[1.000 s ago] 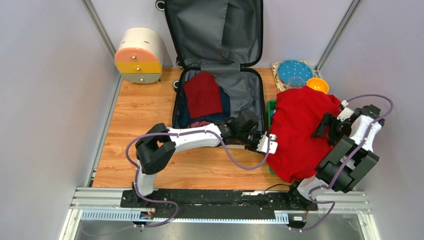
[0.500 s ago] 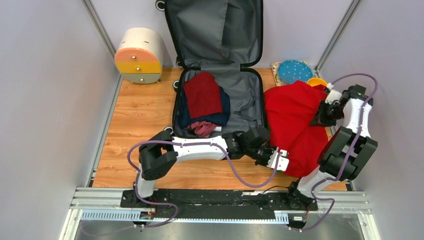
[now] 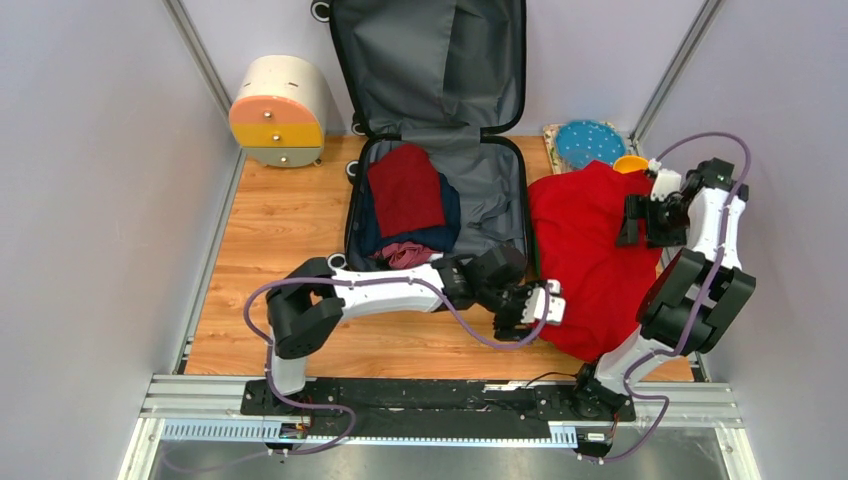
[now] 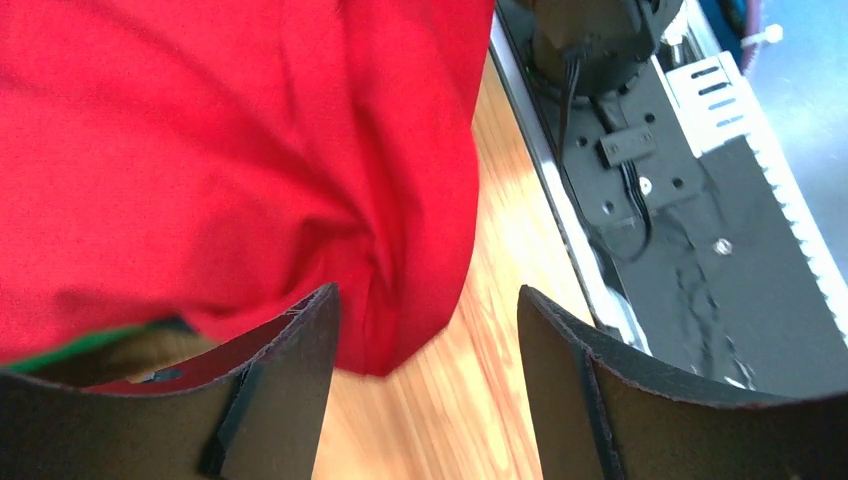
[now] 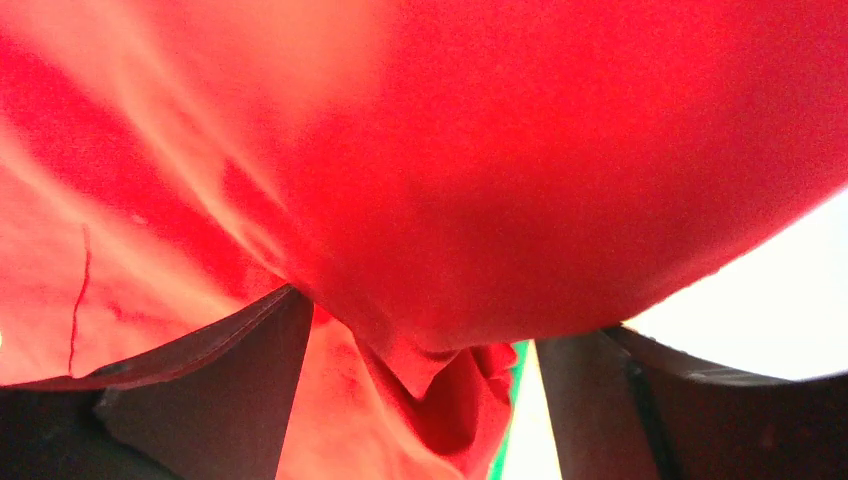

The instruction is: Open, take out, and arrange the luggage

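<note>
- Luggage (image 3: 490,185) lies open at the far middle of the table. The step in hand, I judge, is laying out the red garment (image 3: 585,250) just to its right.
- Left gripper (image 3: 520,312) hovers off the luggage's near right corner, at the garment's near hem, with its jaws apart and gripping nothing. It should pinch that hem corner low and draw it flat.
- Right gripper (image 3: 640,222) sits over the garment's far right edge, farther right of the luggage. Its jaws are spread, with cloth bulging between them but not pinched. It should pull outward evenly to avoid bunching.
- Inside the luggage, a dark red folded piece (image 3: 405,188) tops navy cloth (image 3: 450,215) on the left, and the right side shows bare grey lining.
- Its lid leans up against the back wall, and the outer shell cannot be seen.
</note>
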Controlling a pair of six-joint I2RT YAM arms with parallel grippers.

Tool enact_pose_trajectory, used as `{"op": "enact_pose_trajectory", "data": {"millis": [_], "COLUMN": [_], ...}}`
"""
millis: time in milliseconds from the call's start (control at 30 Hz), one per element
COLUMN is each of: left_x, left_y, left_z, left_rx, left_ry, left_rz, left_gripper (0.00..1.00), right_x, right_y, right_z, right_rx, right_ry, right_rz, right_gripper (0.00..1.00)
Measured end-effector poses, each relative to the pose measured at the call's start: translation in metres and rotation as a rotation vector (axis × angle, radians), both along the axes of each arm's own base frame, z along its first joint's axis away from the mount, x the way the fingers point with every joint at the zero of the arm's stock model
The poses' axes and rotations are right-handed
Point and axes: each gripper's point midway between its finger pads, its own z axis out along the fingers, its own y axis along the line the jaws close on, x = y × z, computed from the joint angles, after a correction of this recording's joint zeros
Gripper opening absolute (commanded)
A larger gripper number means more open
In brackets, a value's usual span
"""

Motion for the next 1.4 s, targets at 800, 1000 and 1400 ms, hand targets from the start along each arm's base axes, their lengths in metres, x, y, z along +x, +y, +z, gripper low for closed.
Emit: {"op": "enact_pose_trajectory", "data": {"millis": [800, 1000, 1400], "left_x": [0.226, 0.252, 0.268], "left_y": [0.228, 0.253, 0.261], "left_z": [0.047, 0.004, -0.048], "left_rx": [0.012, 0.112, 0.225], "left_ry": [0.187, 0.118, 0.03], "left_rz": [0.763, 0.772, 0.714], "left_gripper": [0.55, 0.48, 0.43], "right_x": [-0.07, -0.034, -0.007], "right_y": [0.09, 0.092, 0.153], "right_z": [-0.019, 0.034, 0.122], "right_rx": [0.038, 0.001, 0.113], "right_ry": [0.002, -0.139, -0.372], "right_rz": [0.494, 0.477, 0.498], "right_gripper": [0.84, 0.84, 0.84]}}
